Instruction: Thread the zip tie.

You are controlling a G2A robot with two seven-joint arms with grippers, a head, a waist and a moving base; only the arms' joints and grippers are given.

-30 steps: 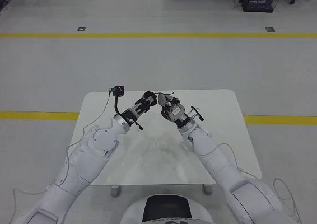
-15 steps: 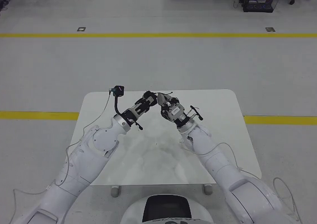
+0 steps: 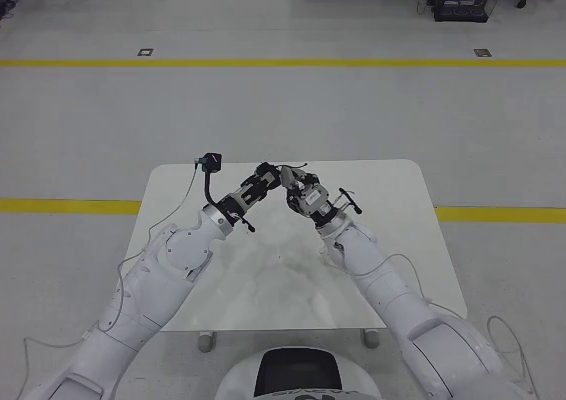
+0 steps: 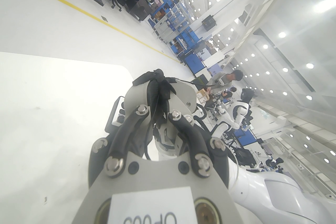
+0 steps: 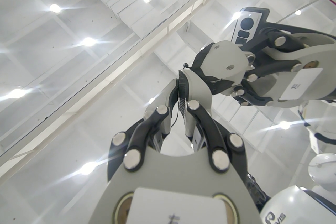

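White rectangular table with rounded corners (image 3: 403,220), top view. The top is smooth and matt, its long sides running across the view. A small dark speck (image 3: 278,262) lies on the surface near the middle, with faint grey scuff marks (image 3: 253,275) around it. Two pale feet show under the near edge, one toward each corner (image 3: 206,342). The table stands on a pale grey floor (image 3: 63,130); a yellow floor line (image 3: 53,205) meets it on both short sides.
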